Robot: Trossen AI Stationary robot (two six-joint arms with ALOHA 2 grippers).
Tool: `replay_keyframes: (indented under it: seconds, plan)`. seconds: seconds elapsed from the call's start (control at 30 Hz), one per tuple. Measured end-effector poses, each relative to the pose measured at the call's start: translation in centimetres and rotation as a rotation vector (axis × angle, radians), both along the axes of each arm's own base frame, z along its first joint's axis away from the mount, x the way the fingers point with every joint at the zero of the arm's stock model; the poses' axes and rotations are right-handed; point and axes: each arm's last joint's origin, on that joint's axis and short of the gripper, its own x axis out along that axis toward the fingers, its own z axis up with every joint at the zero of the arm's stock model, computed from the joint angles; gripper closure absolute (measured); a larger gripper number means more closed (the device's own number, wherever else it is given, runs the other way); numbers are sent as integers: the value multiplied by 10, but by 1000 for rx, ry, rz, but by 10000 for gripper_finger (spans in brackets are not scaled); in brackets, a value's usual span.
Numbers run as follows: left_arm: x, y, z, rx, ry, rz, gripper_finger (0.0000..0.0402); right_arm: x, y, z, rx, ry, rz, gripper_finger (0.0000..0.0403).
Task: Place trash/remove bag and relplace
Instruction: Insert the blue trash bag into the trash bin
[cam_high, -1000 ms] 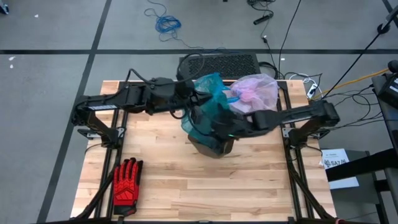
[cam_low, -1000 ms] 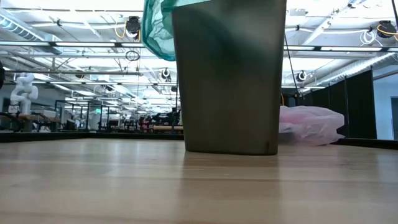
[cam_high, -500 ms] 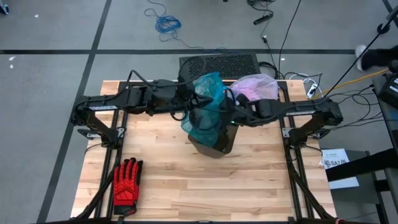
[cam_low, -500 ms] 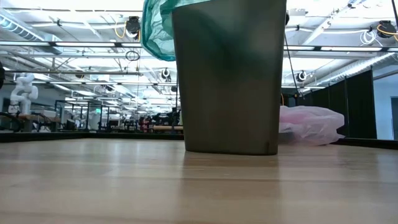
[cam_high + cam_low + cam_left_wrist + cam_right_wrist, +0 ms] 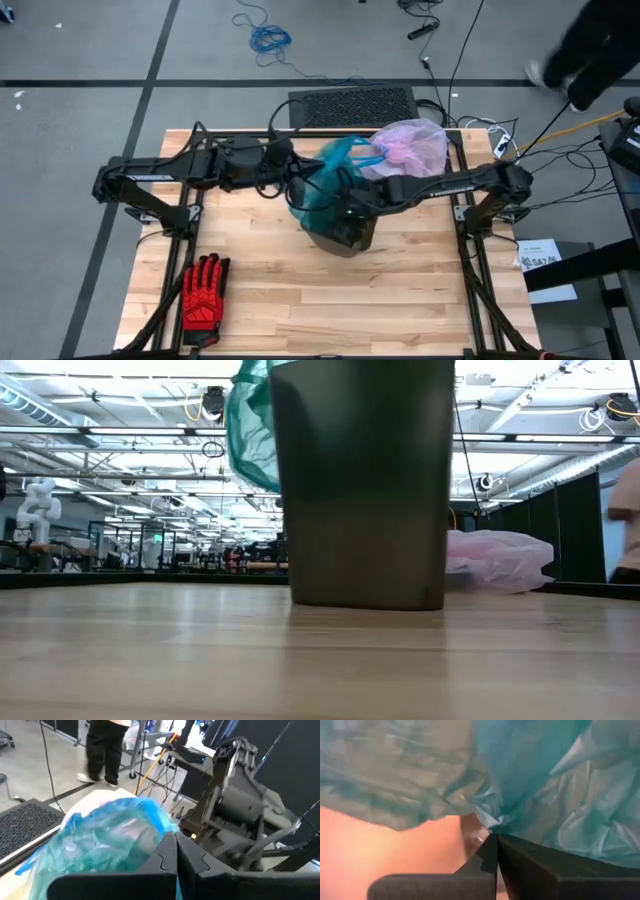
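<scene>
A dark bin [image 5: 350, 236] [image 5: 365, 480] stands on the wooden table with a teal-blue plastic bag [image 5: 325, 180] [image 5: 250, 430] draped over its top; the bag hangs down the bin's left side. The pale pink liner [image 5: 412, 146] [image 5: 498, 560] lies bunched on the table at the far right. My left gripper [image 5: 300, 183] [image 5: 175, 840] is shut at the teal bag's left part. My right gripper [image 5: 345, 205] [image 5: 495, 839] is shut at the bag over the bin's mouth. No paper wads show. My left gripper is shut with its tips against the teal bag's crumpled upper edge [image 5: 159, 826], coming level from the table's left. My own fingers hide whether plastic lies between them. My right gripper pinches a gathered pucker of the teal bag [image 5: 489, 826] at its fingertips, coming from the table's right. The plastic fans out from the pinch in folds, several layers thick.
A red-and-black work glove [image 5: 203, 290] lies flat near the table's near-left corner. A black mat [image 5: 350, 103] lies beyond the far edge. A person [image 5: 590, 45] [image 5: 626, 520] walks beyond the table's far right. The near half of the table is bare wood.
The left arm has drawn back toward the table's left, its gripper staying at the bag. The right gripper has moved lower, over the bin. The teal bag's raised top has dropped, and its left side hangs lower down the bin. The bin has shifted slightly left.
</scene>
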Motion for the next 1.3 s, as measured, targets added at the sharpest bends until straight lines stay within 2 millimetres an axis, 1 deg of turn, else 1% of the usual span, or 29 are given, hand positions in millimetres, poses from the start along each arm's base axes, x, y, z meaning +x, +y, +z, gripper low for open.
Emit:
replay_keyframes:
  seconds: [0.17, 0.3, 0.37, 0.43, 0.5, 0.63, 0.73, 0.83, 0.93, 1.0, 1.07, 1.1, 1.17, 1.23, 1.3]
  plan:
    - [-17, 2, 4, 35, -9, 15, 401, 21, -11, -9, 76, -101, -13, 402]
    - [-32, 9, 8, 67, 33, 61, 401, 32, -25, -7, 110, -198, -45, 402]
    - [-41, 12, 9, 69, 55, 83, 401, 34, -33, -2, 109, -228, -63, 402]
    - [-48, 14, 11, 65, 53, 93, 401, 37, -40, 9, 94, -264, -51, 402]
    - [-50, 14, 12, 62, 46, 96, 401, 37, -41, 21, 69, -286, -7, 402]
    - [-51, 14, 14, 59, 38, 88, 401, 32, -39, 53, 78, -311, 116, 403]
    - [-51, 13, 15, 56, 31, 85, 401, 23, -33, 72, 72, -247, 195, 403]
    - [-51, 13, 15, 56, 31, 85, 401, 15, -26, 92, -29, -203, 226, 403]
    - [-50, 13, 16, 55, 14, 85, 402, 15, -20, 110, -156, -252, 236, 403]
    - [-49, 14, 19, 55, -14, 86, 401, 20, -17, 114, -246, -304, 248, 403]
    - [-49, 13, 22, 57, -53, 77, 402, 28, -18, 109, -300, -345, 279, 403]
    - [-48, 13, 25, 56, -78, 64, 402, 33, -21, 103, -307, -356, 293, 403]
    - [-48, 12, 28, 51, -113, 30, 401, 43, -27, 86, -292, -354, 305, 403]
    - [-47, 11, 28, 46, -121, 12, 401, 48, -32, 67, -258, -314, 299, 403]
    - [-44, 9, 28, 43, -141, 4, 401, 51, -36, 58, -227, -292, 288, 403]
